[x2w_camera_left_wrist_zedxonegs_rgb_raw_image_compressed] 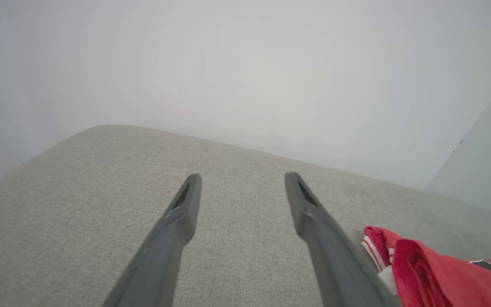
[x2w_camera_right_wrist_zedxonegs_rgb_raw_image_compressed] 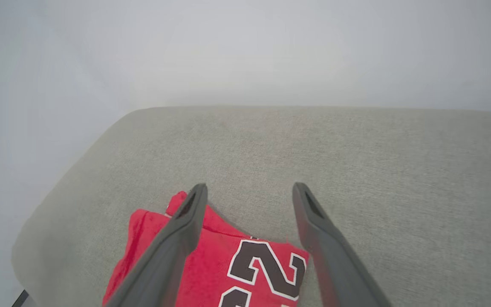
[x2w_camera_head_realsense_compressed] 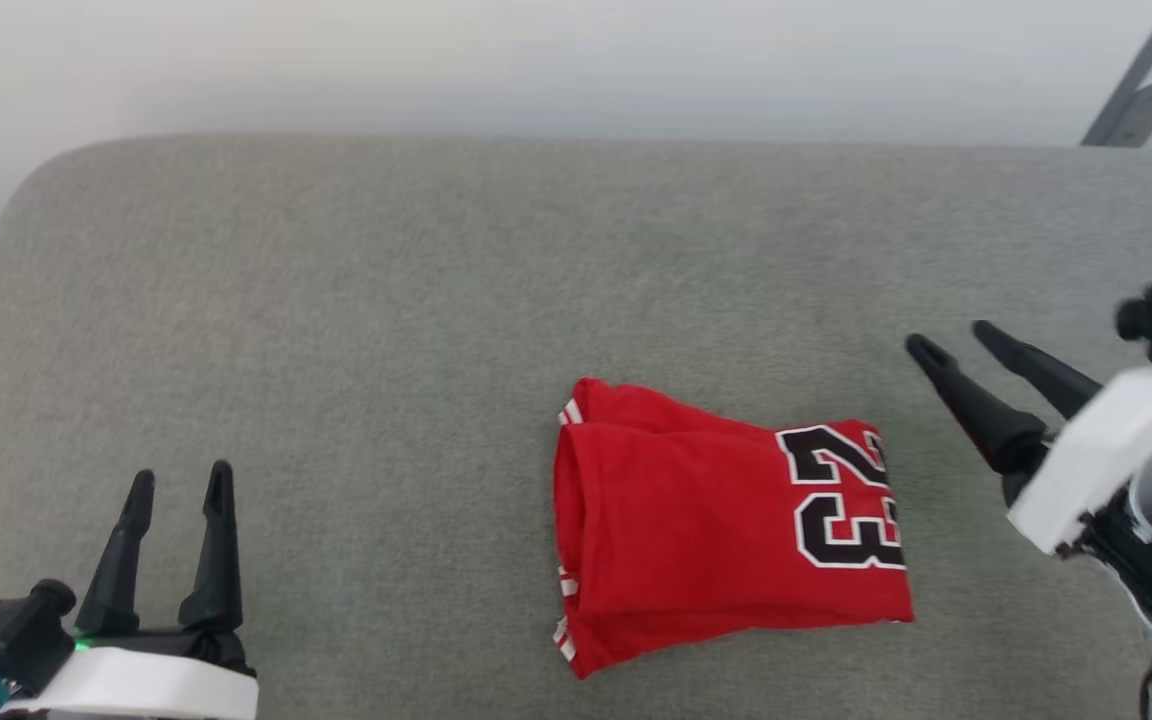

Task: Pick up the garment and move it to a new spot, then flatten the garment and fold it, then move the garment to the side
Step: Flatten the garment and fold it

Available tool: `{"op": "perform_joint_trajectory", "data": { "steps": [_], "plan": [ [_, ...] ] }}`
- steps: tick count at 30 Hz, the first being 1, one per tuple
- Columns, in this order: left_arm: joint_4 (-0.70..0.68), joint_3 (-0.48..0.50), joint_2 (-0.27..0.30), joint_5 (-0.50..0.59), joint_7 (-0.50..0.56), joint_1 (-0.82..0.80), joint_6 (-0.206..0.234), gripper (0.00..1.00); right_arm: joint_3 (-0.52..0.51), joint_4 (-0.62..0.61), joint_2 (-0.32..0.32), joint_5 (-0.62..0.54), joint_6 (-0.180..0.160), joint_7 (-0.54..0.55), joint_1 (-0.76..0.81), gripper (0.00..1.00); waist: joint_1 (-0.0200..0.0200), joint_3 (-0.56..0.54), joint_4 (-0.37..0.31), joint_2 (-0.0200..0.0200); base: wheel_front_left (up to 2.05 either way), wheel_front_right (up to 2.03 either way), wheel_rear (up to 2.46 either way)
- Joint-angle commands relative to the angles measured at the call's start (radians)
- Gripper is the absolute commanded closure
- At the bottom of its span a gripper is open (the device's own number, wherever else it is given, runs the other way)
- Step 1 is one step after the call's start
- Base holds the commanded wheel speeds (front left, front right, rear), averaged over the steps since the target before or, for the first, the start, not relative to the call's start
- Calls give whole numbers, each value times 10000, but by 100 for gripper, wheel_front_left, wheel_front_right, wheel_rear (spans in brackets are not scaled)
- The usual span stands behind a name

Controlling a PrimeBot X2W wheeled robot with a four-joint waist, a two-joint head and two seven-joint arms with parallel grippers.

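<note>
Starting at the far left of the head view: left gripper (x2w_camera_head_realsense_compressed: 182,473), low in the frame, fingers pointing up the view. Stands wide open, grips nothing, hangs over bare grey cushion (x2w_camera_head_realsense_compressed: 386,300). Sits well apart from the garment (x2w_camera_head_realsense_compressed: 726,520). Checks out in the left wrist view: shows both dark fingers spread over plain upholstery with nothing between them, and red cloth just past the right-hand finger at the lower right corner.

Moving to the centre: garment, red, folded into a compact rough rectangle, flat on the cushion, right of the middle and toward the near edge. Bears a black, white-outlined "23" on its right portion, turned sideways in the head view. Shows red-white striped trim along its left edge, at the upper and lower corners. Touches neither gripper.

Moving to the right: right gripper (x2w_camera_head_realsense_compressed: 948,336), angled in from the right edge, fingertips pointing up and left. Stands wide open, holds nothing. Lies near the garment's upper right corner, apart from it. Checks out in the right wrist view: shows fingers spread, the folded garment beneath and behind them, a "2" in the gap, grey cushion beyond.

Beyond the cushion: pale wall (x2w_camera_head_realsense_compressed: 536,60); grey metal bracket (x2w_camera_head_realsense_compressed: 1136,100) at the upper right.
</note>
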Motion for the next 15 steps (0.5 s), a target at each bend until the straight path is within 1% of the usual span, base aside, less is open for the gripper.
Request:
{"op": "perform_joint_trajectory", "data": {
  "steps": [1,4,9,13,15],
  "plan": [
    [-16,81,66,61,-48,149,-32,0,-60,19,-55,-85,1,-572,254,0,0,-216,-216,0,0,0,0],
    [-20,80,118,159,-49,318,-30,0,-146,231,-228,-281,1,-1854,683,0,0,-428,-362,0,0,0,0],
    [14,230,128,238,-48,665,-32,0,-69,815,-333,-603,1,-3795,1387,0,0,-848,-597,0,0,0,0],
    [17,348,76,371,-49,976,-32,0,109,1466,-338,-797,1,-4992,1909,0,0,-1173,-699,0,0,0,0],
    [-33,427,86,614,-48,1102,-32,0,243,1695,-472,-1120,1,-5696,2078,0,0,-1285,-729,0,0,0,0]
  ]
}}
